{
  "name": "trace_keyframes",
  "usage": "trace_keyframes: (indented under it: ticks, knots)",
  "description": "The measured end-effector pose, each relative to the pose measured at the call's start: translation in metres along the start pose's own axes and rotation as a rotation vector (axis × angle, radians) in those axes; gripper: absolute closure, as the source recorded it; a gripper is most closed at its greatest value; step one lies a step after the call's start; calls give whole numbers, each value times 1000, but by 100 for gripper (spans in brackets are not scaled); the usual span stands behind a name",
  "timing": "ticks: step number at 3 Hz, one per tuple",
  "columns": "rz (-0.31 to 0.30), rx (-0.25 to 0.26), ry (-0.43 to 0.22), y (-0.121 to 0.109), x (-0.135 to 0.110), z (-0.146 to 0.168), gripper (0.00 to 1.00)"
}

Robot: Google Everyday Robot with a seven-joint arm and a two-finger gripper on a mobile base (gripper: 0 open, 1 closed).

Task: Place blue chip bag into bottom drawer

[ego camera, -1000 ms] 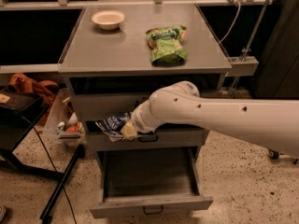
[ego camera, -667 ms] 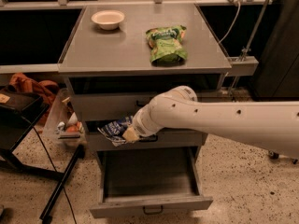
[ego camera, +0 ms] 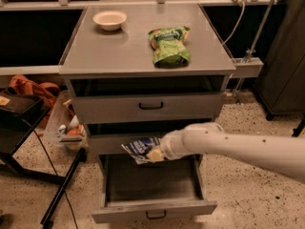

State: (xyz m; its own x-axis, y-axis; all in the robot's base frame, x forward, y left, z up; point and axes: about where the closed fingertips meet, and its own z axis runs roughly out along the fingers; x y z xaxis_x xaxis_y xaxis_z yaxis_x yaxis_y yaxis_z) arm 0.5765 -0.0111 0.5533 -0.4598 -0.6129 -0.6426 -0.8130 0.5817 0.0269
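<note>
The blue chip bag [ego camera: 139, 148] is dark blue foil with white lettering and hangs in front of the middle drawer, just above the open bottom drawer [ego camera: 152, 208]. My gripper [ego camera: 153, 155], at the end of the white arm that reaches in from the right, is shut on the bag's right end and holds it in the air over the back left part of the drawer. The drawer is pulled out, and the part of its grey inside that shows holds nothing.
A green snack bag [ego camera: 169, 44] and a cream bowl [ego camera: 109, 19] lie on the cabinet top [ego camera: 119, 56]. The top drawer [ego camera: 150, 106] is shut. A black stand [ego camera: 62, 190] and a bin of clutter [ego camera: 69, 130] sit at the left on the speckled floor.
My arm has moved right and down with the blue chip bag, bringing it from the cabinet's left edge to above the open bottom drawer.
</note>
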Motion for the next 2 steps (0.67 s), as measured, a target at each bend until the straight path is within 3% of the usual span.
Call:
trace_keyframes:
  ticks: [2]
  knots:
    - [211, -59, -50, -47, 125, 65, 100]
